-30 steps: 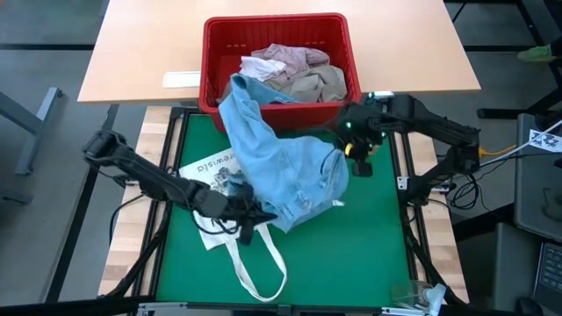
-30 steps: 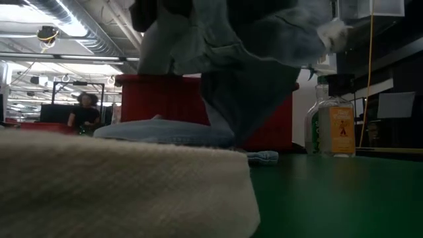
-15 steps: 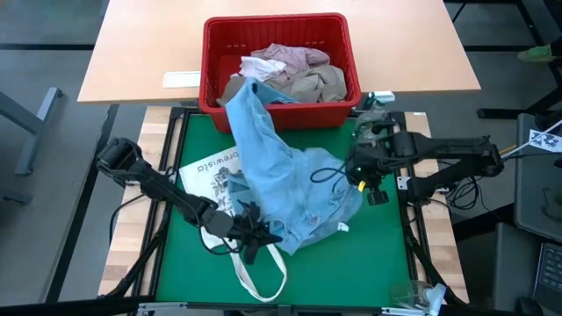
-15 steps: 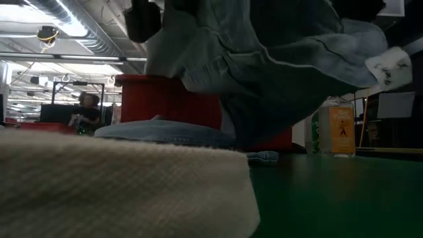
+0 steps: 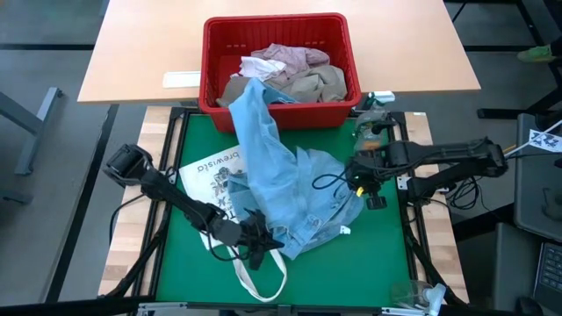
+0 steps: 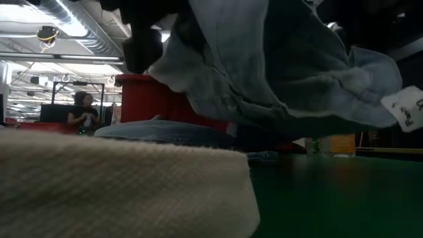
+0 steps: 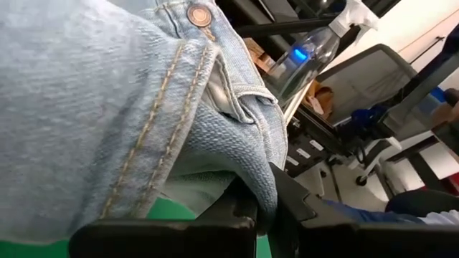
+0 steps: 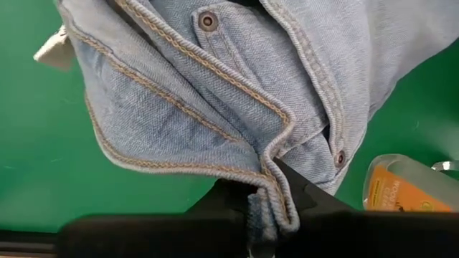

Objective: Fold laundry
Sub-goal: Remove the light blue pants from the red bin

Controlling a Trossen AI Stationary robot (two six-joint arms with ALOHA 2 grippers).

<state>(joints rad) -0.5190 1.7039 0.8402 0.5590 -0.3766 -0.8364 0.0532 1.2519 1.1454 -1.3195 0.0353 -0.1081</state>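
From above, you see the light blue jeans [image 5: 294, 189] stretched between your two tools over the green tabletop [image 5: 378, 254]: the left tool [image 5: 255, 239] pinches the waist end at the near left, the right tool [image 5: 360, 175] pinches the opposite edge at the right, and one leg trails back up over the rim of the red basket [image 5: 211, 53], where the pink-mauve shirt [image 5: 285, 57] and the tan cloth [image 5: 320, 83] lie. A white tote bag [image 5: 219, 175] lies flat under the denim beside the left tool. At tabletop height, the jeans [image 6: 277, 73] hang in a sagging fold above the tabletop, a white label [image 6: 406, 109] dangling at one end, with the tote bag [image 6: 119, 185] close in front. From the left wrist, the left tool [image 7: 262, 208] is clamped narrow on a seamed edge of the jeans [image 7: 107, 107]. From the right wrist, the right tool [image 8: 265, 197] is closed on the stitched waistband of the jeans [image 8: 215, 79], with an orange-labelled bottle [image 8: 401, 186] just beside it.
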